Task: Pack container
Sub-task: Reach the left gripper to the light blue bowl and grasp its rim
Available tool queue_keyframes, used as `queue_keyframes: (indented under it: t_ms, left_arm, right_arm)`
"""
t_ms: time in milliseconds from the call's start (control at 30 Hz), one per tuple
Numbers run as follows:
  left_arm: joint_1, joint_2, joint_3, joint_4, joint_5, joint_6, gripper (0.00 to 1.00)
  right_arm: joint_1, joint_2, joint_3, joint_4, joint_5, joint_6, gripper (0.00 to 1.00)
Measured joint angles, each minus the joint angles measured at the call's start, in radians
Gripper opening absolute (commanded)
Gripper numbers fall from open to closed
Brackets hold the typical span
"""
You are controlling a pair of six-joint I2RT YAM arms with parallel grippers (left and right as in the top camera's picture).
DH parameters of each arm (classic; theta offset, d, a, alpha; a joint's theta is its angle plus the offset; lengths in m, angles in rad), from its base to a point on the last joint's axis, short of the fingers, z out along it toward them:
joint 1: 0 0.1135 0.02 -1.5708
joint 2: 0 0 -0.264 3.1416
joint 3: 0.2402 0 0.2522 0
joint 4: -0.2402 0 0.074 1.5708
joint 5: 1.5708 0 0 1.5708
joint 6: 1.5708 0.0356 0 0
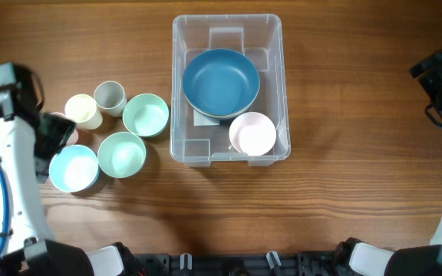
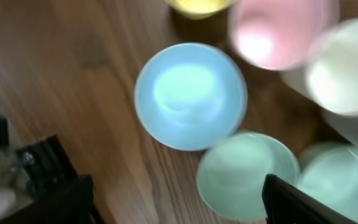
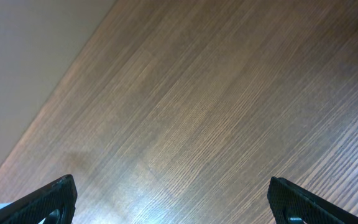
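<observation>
The left gripper (image 2: 178, 182) hovers with its fingers spread wide and nothing between them, above the pale blue bowl (image 2: 190, 94) at the table's (image 1: 344, 199) left. The blurred pink shape (image 2: 278, 31) beside the bowl is probably a cup. The right gripper (image 3: 173, 186) is also wide and empty, over bare wood at the far right. The container (image 1: 229, 21) stands at centre, holding a dark blue bowl (image 1: 221, 80) and a small whitish bowl (image 1: 252, 133). Two mint bowls (image 1: 121, 153) sit outside it.

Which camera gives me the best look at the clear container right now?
Overhead: the whole container shows, with a dark blue bowl and a white bowl inside. The left wrist view catches only the loose bowls, blurred; the right wrist view, only wood tabletop.
</observation>
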Motion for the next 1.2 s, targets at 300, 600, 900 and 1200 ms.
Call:
queue_keyframes:
  t_ms: [300, 600, 900, 1200]
  left_arm:
    - [0.153, 0.004, -0.329, 0.278, 0.072, 0.002, 0.72]
    - [0.212, 0.005, -0.531, 0.448, 0.097, 0.005, 0.28]
    - [0.215, 0.005, -0.543, 0.499, 0.073, 0.011, 0.2]
    - [0.215, 0.004, -0.543, 0.505, 0.058, 0.011, 0.04]
  right_arm:
    - [0.0, 0.0, 0.0, 0.0, 0.0, 0.0, 1.0]
    - [0.0, 0.0, 0.0, 0.0, 0.0, 0.0, 0.99]
    - [0.0, 0.0, 0.0, 0.0, 0.0, 0.0, 1.0]
    - [0.0, 0.0, 0.0, 0.0, 0.0, 0.0, 1.0]
